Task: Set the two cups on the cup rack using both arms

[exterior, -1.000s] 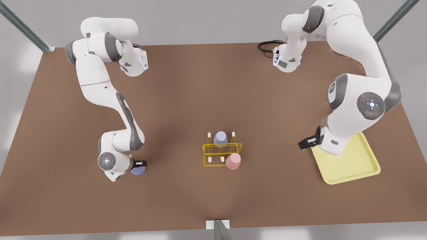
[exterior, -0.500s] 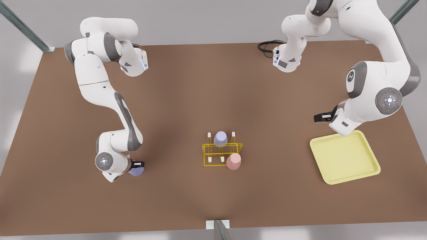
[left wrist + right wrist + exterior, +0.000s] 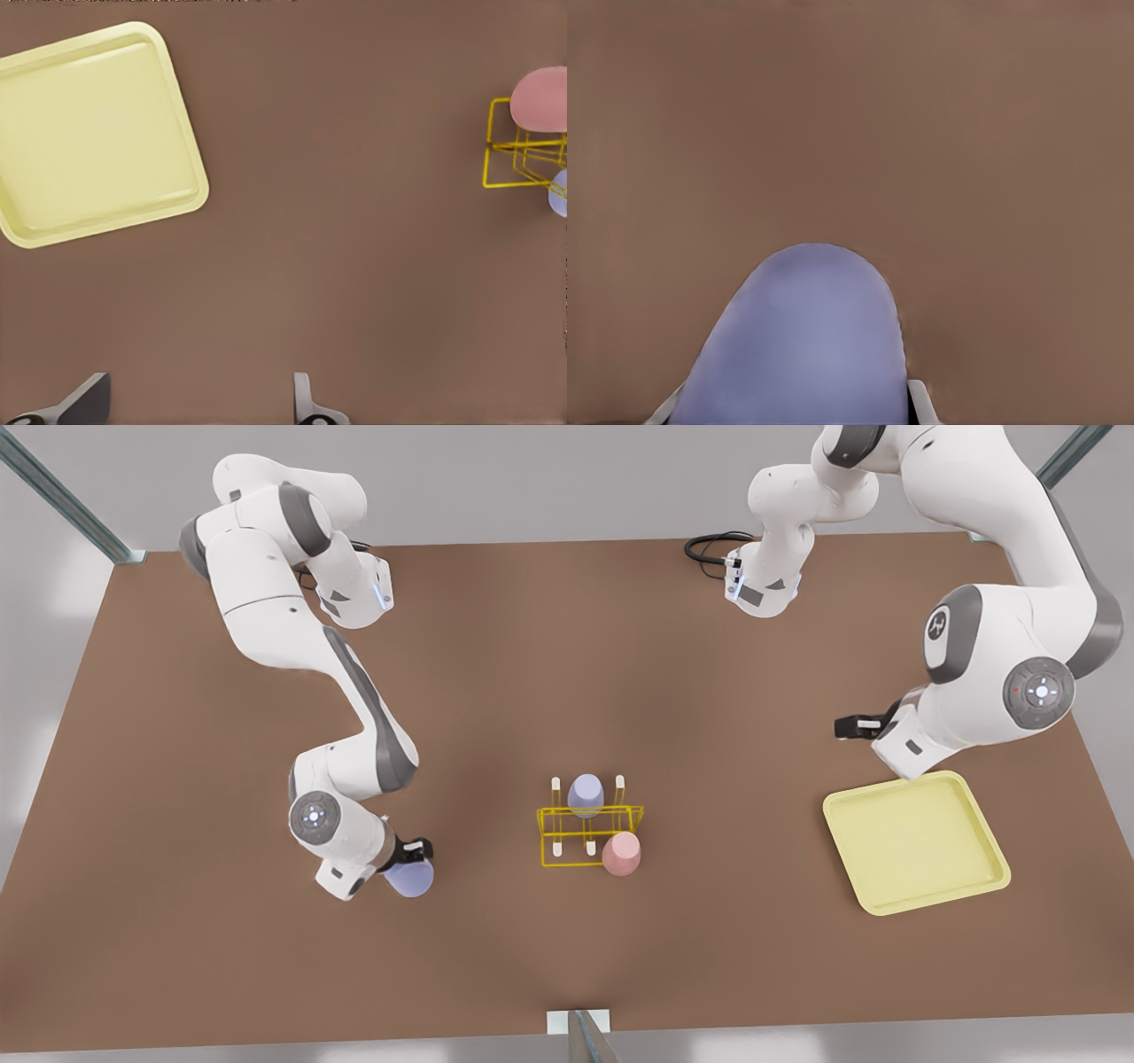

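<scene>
1. Since the earlier frame, the right gripper has been carried along the table towards the cup rack, with the held lavender cup brought along; the left gripper has hardly been shifted.
2. Three cups are counted: two lavender and one pink.
3. The right jaws are clamped on the held lavender cup, well apart from the rack on the front view's left.
4. The racked lavender cup is set on the rack's far row; the pink cup is seen at its near corner, towards the front view's right.
5. One rack is counted, with four white-tipped pegs left uncovered.
6. The left jaws are spread with nothing between them, just beyond the single pale yellow tray.
7. A brown table is bordered by grey surroundings, with metal struts at its corners and a black cable by the far edge.
</scene>
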Controlling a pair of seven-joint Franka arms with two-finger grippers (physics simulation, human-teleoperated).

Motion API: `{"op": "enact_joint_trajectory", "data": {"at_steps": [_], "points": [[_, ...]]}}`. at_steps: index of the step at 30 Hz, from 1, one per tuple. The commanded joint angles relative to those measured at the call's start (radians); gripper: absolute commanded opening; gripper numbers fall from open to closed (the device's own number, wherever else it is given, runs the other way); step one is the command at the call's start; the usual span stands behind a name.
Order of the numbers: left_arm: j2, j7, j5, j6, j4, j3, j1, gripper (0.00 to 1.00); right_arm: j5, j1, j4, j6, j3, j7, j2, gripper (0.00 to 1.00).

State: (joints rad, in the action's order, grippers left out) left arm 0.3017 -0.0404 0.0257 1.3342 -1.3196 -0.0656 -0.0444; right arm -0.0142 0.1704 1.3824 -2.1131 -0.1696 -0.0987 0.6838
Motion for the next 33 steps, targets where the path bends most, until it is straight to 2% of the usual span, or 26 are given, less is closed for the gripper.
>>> {"op": "enact_joint_trajectory", "data": {"at_steps": [1,6,15,19,33], "points": [[-0.001,0.105,-0.003,-0.007,0.006,-0.002,-0.006,1.00,-0.006,0.023,-0.025,0.004,-0.014,-0.012,-0.012,0.79],[-0.003,0.102,-0.018,-0.021,0.033,-0.002,-0.006,1.00,-0.003,0.142,-0.155,0.004,-0.042,-0.018,-0.013,0.79],[-0.004,0.103,-0.027,-0.024,0.036,-0.002,-0.002,1.00,0.008,0.231,-0.376,-0.036,-0.042,-0.026,0.143,0.79],[-0.004,0.103,-0.029,-0.044,0.036,-0.002,-0.003,1.00,0.017,0.244,-0.367,0.005,-0.071,-0.026,0.134,0.80],[-0.003,0.102,-0.030,-0.119,0.034,-0.013,-0.006,1.00,0.008,0.271,-0.355,0.012,-0.070,-0.026,0.172,0.81]]}}
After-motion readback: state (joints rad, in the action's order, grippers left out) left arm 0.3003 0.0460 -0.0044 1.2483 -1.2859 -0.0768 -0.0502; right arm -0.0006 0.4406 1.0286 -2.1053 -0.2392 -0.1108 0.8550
